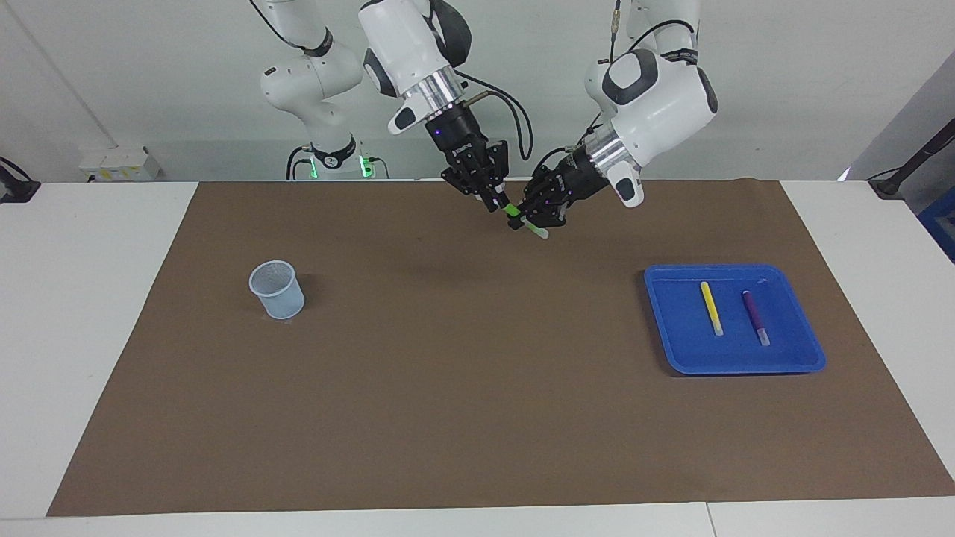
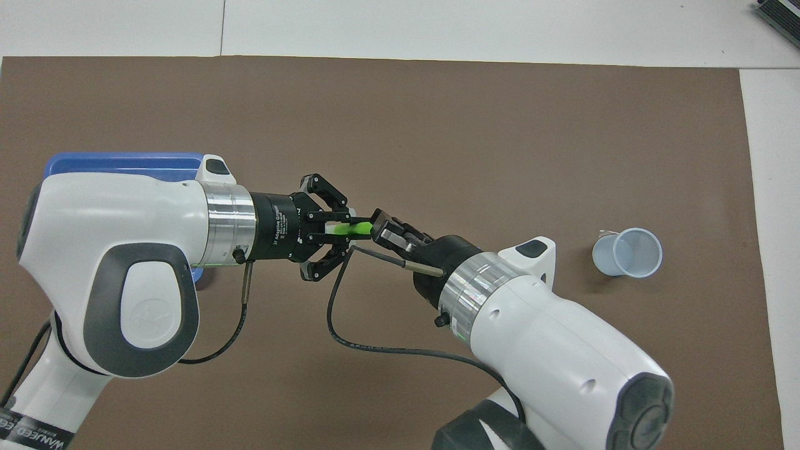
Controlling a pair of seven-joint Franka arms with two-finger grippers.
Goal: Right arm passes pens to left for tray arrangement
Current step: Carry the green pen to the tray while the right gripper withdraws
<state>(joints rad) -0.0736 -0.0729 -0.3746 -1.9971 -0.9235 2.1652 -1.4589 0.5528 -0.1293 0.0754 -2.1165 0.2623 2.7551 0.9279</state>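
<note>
Green pen [image 1: 524, 222] hangs over the mat [image 1: 448, 373], clamped by the left gripper [image 2: 340, 230], pale end toward five o'clock in the facing view. Right gripper [image 2: 380, 229] touches its other end; I cannot tell its grip. Yellow pen [image 1: 711, 307] and purple pen [image 1: 755, 316] lie in the tray [image 1: 671, 350].

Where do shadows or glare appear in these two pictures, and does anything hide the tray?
Facing view: even light, a soft shadow beside the mesh cup, the blue tray fully visible. Overhead view: the left arm covers most of the tray, and bright reflections sit on its silver wrist ring.

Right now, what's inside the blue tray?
In the facing view, the blue tray holds the yellow pen and the purple pen, lying apart. In the overhead view the left arm covers most of it.
</note>
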